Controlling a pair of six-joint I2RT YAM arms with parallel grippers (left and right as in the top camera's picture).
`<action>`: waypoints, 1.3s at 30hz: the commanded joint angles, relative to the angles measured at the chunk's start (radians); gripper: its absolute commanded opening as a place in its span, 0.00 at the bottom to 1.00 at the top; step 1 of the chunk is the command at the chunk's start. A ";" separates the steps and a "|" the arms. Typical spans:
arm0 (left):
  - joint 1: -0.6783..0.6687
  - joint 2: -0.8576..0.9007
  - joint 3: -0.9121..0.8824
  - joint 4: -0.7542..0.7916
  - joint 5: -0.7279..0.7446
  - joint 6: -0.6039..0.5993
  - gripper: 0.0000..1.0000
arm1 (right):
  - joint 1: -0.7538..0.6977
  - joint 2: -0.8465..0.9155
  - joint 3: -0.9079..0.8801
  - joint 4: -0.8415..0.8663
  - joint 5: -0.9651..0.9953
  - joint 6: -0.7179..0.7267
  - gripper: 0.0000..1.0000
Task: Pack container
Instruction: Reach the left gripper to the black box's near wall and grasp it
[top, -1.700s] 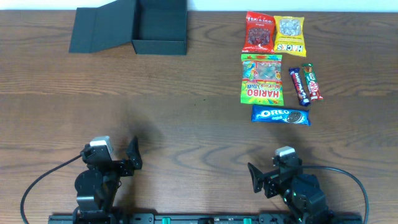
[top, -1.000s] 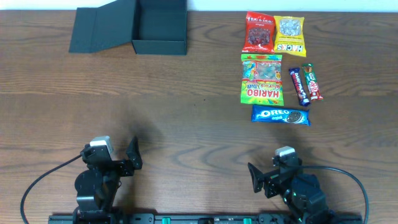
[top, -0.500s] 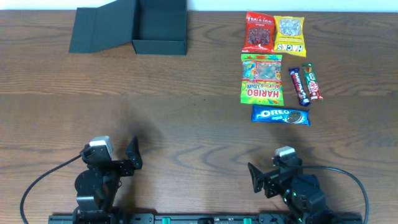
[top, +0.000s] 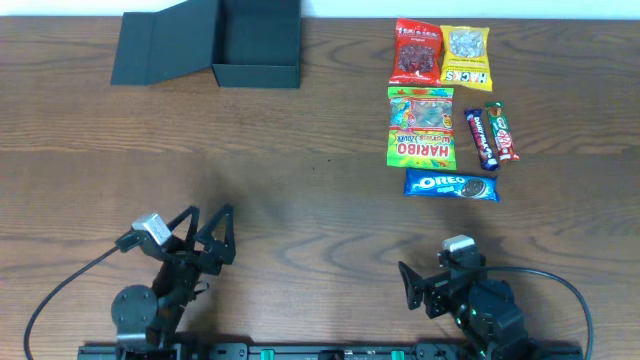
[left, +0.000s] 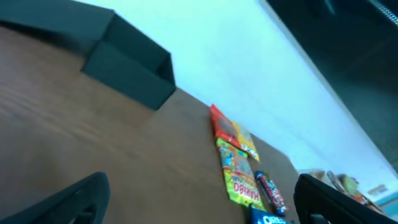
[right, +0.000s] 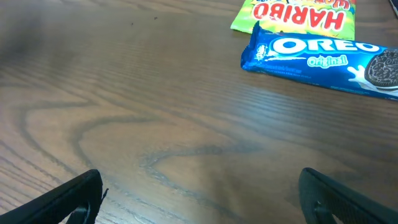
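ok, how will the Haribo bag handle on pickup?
The Haribo bag is a flat film pouch, so probably floppy and likely to sag from an edge pinch. The glossy wrapper looks slippery. It lies flat on the table, so it shouldn't roll.

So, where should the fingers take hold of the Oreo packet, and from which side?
Grip the Oreo packet across its narrow width near the middle, coming straight down from above. It lies flat on the table, its length running sideways, so a pinch over its long edges should hold best.

One container (top: 256, 75), six snack packets (top: 421, 140)
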 joint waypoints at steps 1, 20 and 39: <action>0.006 0.053 0.057 0.004 0.024 0.078 0.96 | -0.008 -0.007 -0.009 0.002 0.003 0.004 0.99; -0.134 1.332 0.947 -0.065 -0.291 0.684 0.95 | -0.008 -0.007 -0.009 0.002 0.003 0.004 0.99; -0.192 2.235 1.645 -0.017 -0.364 0.613 0.95 | -0.008 -0.007 -0.009 0.002 0.003 0.004 0.99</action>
